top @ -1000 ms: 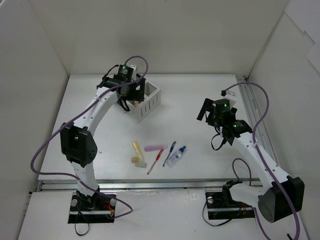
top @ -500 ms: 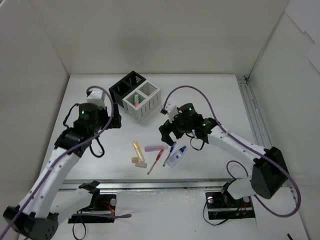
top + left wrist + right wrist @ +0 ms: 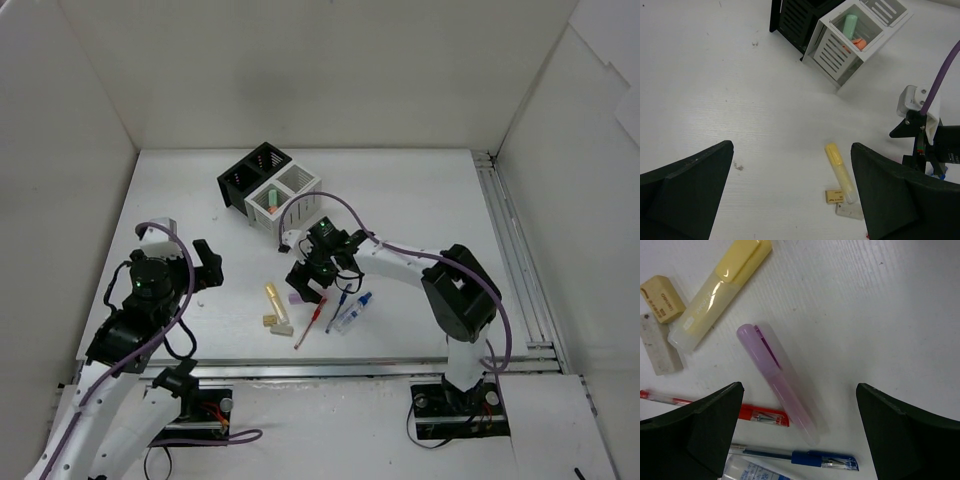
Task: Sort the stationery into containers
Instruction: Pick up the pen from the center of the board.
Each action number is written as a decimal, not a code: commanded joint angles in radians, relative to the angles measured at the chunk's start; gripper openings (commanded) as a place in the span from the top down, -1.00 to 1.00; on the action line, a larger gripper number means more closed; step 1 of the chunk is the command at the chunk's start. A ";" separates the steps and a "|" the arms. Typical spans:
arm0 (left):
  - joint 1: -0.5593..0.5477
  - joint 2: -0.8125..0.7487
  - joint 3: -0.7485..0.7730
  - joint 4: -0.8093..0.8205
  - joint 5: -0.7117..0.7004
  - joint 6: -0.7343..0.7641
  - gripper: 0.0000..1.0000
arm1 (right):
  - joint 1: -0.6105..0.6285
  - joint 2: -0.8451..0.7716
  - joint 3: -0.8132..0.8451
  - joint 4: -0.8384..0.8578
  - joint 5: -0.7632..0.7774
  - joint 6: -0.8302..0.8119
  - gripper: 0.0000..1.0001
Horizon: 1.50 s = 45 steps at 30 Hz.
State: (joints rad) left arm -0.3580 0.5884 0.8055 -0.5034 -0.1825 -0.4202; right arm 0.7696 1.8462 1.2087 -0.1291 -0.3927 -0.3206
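Observation:
My right gripper (image 3: 303, 283) is open and empty, low over the pink marker (image 3: 777, 377), which lies between its fingers on the table. Round it lie the yellow marker (image 3: 720, 290), two beige erasers (image 3: 660, 297), the red pen (image 3: 760, 415), the blue pen (image 3: 815, 459) and the clear bottle (image 3: 352, 312). My left gripper (image 3: 205, 262) is open and empty above the bare table left of the yellow marker (image 3: 840, 172). The white box (image 3: 837, 47) holds the green-capped marker (image 3: 850, 25) and the orange marker (image 3: 857, 43). The black box (image 3: 250, 172) stands behind it.
White walls enclose the table at the back and both sides. A metal rail (image 3: 510, 240) runs along the right edge. My right arm's wrist (image 3: 925, 130) shows in the left wrist view, right of the yellow marker.
My left arm has drawn back from the boxes to the near left. My right arm has swung left from the right side and come down over the pink marker.

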 commanded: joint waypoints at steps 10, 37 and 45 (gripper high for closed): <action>0.005 0.143 0.049 0.094 -0.034 0.024 -0.99 | 0.019 0.123 0.109 -0.139 0.137 -0.023 -0.66; 0.005 0.381 0.104 0.443 0.506 0.020 -0.99 | -0.046 -0.384 -0.213 0.428 -0.084 0.079 1.00; -0.038 0.499 0.113 0.658 0.641 -0.078 -0.99 | -0.020 -0.463 -0.268 0.615 -0.055 0.235 1.00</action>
State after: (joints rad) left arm -0.3737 1.0763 0.8574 -0.0185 0.3668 -0.4503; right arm 0.7345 1.3964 0.9257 0.3580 -0.4416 -0.1593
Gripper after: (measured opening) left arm 0.996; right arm 0.260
